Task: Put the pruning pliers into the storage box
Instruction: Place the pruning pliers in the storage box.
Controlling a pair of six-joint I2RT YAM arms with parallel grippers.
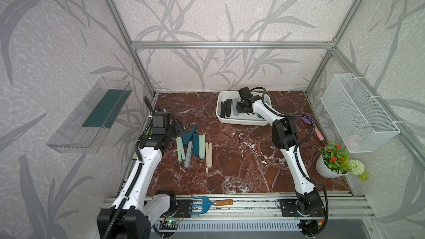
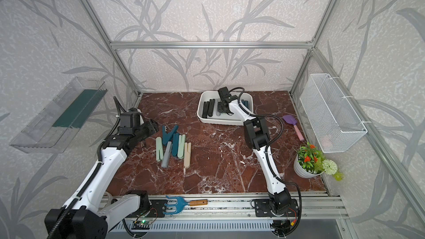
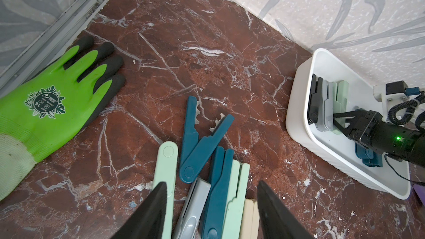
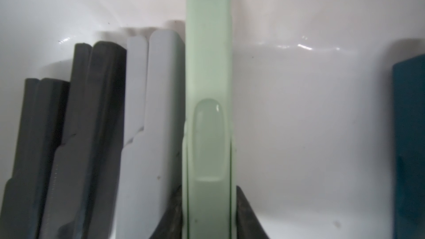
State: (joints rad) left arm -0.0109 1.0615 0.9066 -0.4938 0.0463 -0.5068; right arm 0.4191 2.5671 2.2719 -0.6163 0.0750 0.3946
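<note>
The white storage box (image 1: pixel 241 121) (image 2: pixel 220 120) stands at the back of the marble table. Black (image 1: pixel 226 108), grey and teal (image 4: pixel 409 134) pruning pliers lie inside it. My right gripper (image 1: pixel 242 108) (image 4: pixel 208 189) reaches down into the box, shut on a mint green plier (image 4: pixel 208 77) that lies against the grey one. Several more pliers (image 1: pixel 195 144) (image 3: pixel 218 180) in teal, mint, grey and beige lie in a loose pile at the table's left. Over the pile's left end, my left gripper (image 1: pixel 178 129) (image 3: pixel 211 183) hangs open and holds nothing.
A green glove (image 3: pixel 50 93) lies by the left wall. A blue hand rake (image 1: pixel 207 204) rests on the front rail. A purple and pink spatula (image 1: pixel 315 127), a flower pot (image 1: pixel 331 164) and a wire basket (image 1: pixel 358 111) are at the right. A clear bin (image 1: pixel 89 116) hangs at the left.
</note>
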